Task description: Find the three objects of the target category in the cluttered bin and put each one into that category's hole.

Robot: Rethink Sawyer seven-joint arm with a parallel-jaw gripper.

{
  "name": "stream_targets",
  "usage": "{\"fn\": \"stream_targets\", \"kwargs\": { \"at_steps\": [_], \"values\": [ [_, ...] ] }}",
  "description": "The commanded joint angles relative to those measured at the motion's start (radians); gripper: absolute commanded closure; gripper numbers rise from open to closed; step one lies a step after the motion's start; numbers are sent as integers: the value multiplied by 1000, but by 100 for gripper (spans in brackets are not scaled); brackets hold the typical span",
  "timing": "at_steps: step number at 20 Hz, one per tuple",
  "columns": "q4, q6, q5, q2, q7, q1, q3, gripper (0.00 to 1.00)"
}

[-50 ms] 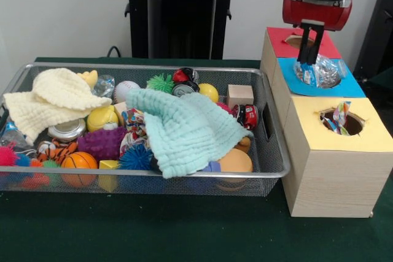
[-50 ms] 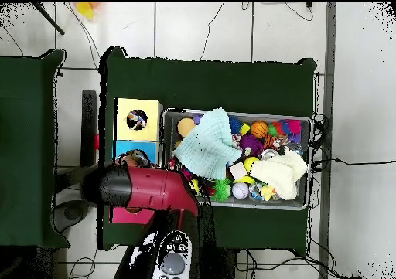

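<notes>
gripper [image 1: 310,46] over blue hole | shut jaws pressing on clear plastic wrapper [image 1: 319,72] | hole itself hidden

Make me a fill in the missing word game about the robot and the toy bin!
1. The gripper hangs over the box with the ____ top.
2. The crinkly clear thing sits at that box's ____.
3. The mint green cloth lies in the wire ____ beside the boxes.
4. The box nearest the camera in the front view has a ____ top.

Missing words: blue; hole; bin; yellow
</notes>
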Motion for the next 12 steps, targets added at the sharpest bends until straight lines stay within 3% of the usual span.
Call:
{"fn": "stream_targets", "kwargs": {
  "at_steps": [1, 5, 12],
  "values": [
    [14, -71, -14, 65, 131, -26, 78, 100],
    [-23, -126, -42, 119, 113, -24, 66, 100],
    [-69, -91, -53, 137, 120, 21, 13, 100]
  ]
}}
